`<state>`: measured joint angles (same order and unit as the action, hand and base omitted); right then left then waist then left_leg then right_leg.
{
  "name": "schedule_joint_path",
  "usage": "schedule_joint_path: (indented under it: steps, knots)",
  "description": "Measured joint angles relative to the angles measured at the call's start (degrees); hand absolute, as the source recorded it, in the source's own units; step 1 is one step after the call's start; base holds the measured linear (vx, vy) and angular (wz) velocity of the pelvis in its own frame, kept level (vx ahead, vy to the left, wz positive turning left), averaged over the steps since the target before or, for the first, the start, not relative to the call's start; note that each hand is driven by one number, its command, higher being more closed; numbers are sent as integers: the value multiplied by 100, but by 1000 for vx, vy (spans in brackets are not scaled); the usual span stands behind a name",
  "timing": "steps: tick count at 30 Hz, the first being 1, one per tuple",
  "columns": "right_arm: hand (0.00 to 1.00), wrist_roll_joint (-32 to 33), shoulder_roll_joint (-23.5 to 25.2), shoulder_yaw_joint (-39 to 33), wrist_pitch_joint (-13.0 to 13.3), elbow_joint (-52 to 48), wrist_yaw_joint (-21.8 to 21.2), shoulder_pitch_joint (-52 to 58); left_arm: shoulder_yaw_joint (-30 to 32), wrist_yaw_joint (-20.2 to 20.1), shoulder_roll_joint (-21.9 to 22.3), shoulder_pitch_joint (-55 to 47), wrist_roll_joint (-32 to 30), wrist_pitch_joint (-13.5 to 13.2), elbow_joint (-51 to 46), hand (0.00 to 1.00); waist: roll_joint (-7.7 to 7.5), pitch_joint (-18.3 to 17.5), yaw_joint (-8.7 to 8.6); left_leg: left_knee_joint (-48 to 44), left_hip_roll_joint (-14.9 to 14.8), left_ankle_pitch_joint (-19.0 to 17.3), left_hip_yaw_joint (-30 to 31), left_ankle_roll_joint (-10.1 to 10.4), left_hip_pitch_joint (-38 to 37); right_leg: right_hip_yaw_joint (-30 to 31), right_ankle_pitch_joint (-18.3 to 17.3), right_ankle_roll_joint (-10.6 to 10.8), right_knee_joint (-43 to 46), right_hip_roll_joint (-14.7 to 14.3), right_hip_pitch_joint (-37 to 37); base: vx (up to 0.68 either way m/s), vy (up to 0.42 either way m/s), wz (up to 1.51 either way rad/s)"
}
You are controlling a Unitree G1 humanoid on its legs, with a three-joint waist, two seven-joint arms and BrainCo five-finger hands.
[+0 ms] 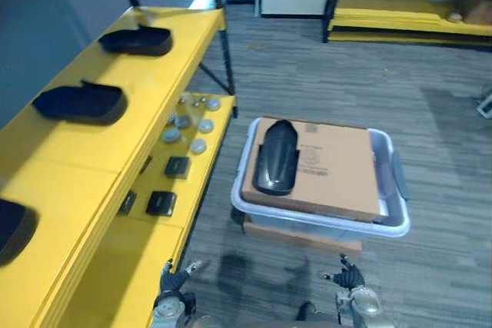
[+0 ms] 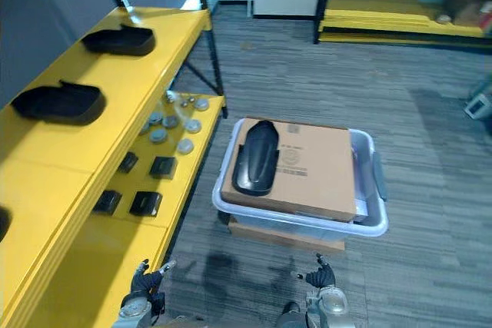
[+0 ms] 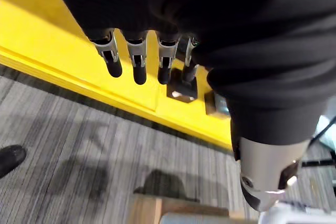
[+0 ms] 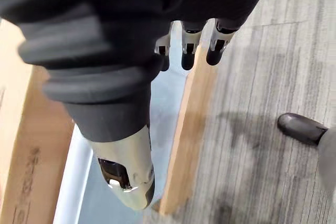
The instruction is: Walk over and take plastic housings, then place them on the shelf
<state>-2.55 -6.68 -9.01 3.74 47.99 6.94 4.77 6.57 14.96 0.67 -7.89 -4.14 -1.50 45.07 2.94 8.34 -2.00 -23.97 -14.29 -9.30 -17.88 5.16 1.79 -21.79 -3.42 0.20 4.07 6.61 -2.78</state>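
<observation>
One black plastic housing [image 1: 275, 157] lies lengthwise on the left part of a cardboard box [image 1: 330, 170]. The box rests in a clear plastic bin [image 1: 396, 190] on the floor ahead of me. Two more black housings [image 1: 137, 39] [image 1: 81, 102] sit on top of the yellow shelf [image 1: 77, 167] at the left, and a third [image 1: 11, 228] is cut off by the view's edge. My left hand [image 1: 175, 278] hangs low by the shelf's lower board, fingers [image 3: 139, 61] straight and empty. Short of the bin, my right hand [image 1: 350, 278] is also low, with its fingers [image 4: 189, 51] straight and holding nothing.
The lower shelf board carries small black blocks [image 1: 161, 203] and several round silver pieces [image 1: 188, 124]. A wooden base [image 1: 300, 237] sits under the bin. Another yellow rack [image 1: 407, 5] stands at the back right. Grey carpet lies between the shelf and the bin.
</observation>
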Motion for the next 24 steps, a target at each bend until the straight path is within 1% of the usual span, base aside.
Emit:
schedule_joint_path:
  steps: [1, 3, 4, 5, 8, 10, 11, 13, 15, 18, 20, 21, 22, 24]
  knots:
    - [0, 80, 1, -72, 1, 2, 65, 13, -1, 4, -3, 3, 8, 0, -2, 0, -18, 46, 11, 17, 348, -147, 506, 3, 113, 155, -74, 17, 111, 39, -6, 41, 91, -68]
    - [0, 176, 14, -153, 3, 6, 71, 39, -4, 7, -1, -9, 16, 0, -6, 0, -2, 60, 19, 300, 705, -133, 926, 14, 249, 272, -142, 81, 237, 50, -1, 39, 68, -52]
    - [0, 235, -24, -197, 16, 24, 91, 69, -26, 6, -17, -5, 64, 1, -2, 0, 126, 95, 31, 652, 800, -14, 1133, -308, 274, 361, -231, 221, 420, -57, 16, 66, 125, -38]
    - [0, 254, 21, -226, 11, 53, 106, 85, -20, 9, -58, -8, 94, 7, 1, 0, 117, 74, 28, 625, 816, -24, 1130, -287, 211, 430, -265, 270, 474, -37, 3, 81, 123, -22]
    - [0, 328, 234, -230, 14, 55, 164, 141, -23, 15, -193, 20, 127, 3, -36, 0, -129, 8, 34, 922, 1017, -32, 1093, -305, 139, 470, -282, 382, 450, 98, 32, 135, 91, -2]
    - [0, 400, 254, -295, 14, 55, 163, 162, -42, 15, -190, 5, 128, 5, -35, 0, -157, -10, 9, 1101, 1156, 31, 1106, -391, 41, 437, -266, 462, 366, 197, -13, 150, 83, 13]
    - [0, 427, 262, -410, 15, 54, 163, 162, -75, 15, -193, 5, 128, 6, -35, 0, -144, -17, -5, 1237, 1247, 81, 1145, -448, -52, 397, -263, 492, 315, 261, -89, 160, 72, 20]
    - [0, 480, 284, -595, 15, 56, 163, 178, -90, 15, -208, 7, 127, 5, -39, 0, -130, -30, -19, 1405, 1357, 123, 1286, -493, -208, 242, -245, 517, 124, 312, -346, 184, 57, 36]
    - [0, 499, 303, -668, 15, 61, 162, 186, -90, 15, -238, 4, 126, 5, -46, 0, -153, -39, -19, 1423, 1371, 123, 1328, -493, -278, 195, -243, 517, 47, 311, -476, 118, 13, 26]
    - [0, 663, 303, -729, 39, 61, 164, 112, -92, 14, -278, -26, 126, 5, -38, 0, -205, -66, 38, 1534, 1352, 130, 1337, -482, -404, 163, -240, 513, -55, 268, -618, 100, -17, 9]
    - [0, 764, 332, -867, 43, 84, 168, 116, -97, 11, -281, -41, 126, 6, -9, 0, -240, -73, 65, 1631, 1338, 187, 1343, -457, -484, 154, -217, 480, -105, 244, -696, 78, -36, 6]
    - [0, 799, 339, -938, 38, 144, 173, 118, -124, 10, -290, -78, 126, 6, -8, 0, -284, -102, 76, 1712, 1338, 246, 1342, -439, -521, 158, -197, 453, -147, 239, -714, 55, -34, 1]
    - [0, 873, 331, -969, 40, 198, 174, 110, -155, 4, -293, -126, 126, 6, 0, 0, -296, -106, 81, 1799, 1324, 287, 1338, -420, -590, 164, -152, 392, -178, 204, -743, 53, -34, -2]
    - [0, 900, 352, -1092, 35, 261, 183, 131, -156, 4, -295, -194, 126, 6, 9, 0, -350, -131, 82, 1834, 1313, 291, 1336, -414, -642, 168, -137, 398, -234, 192, -803, 31, -19, -4]
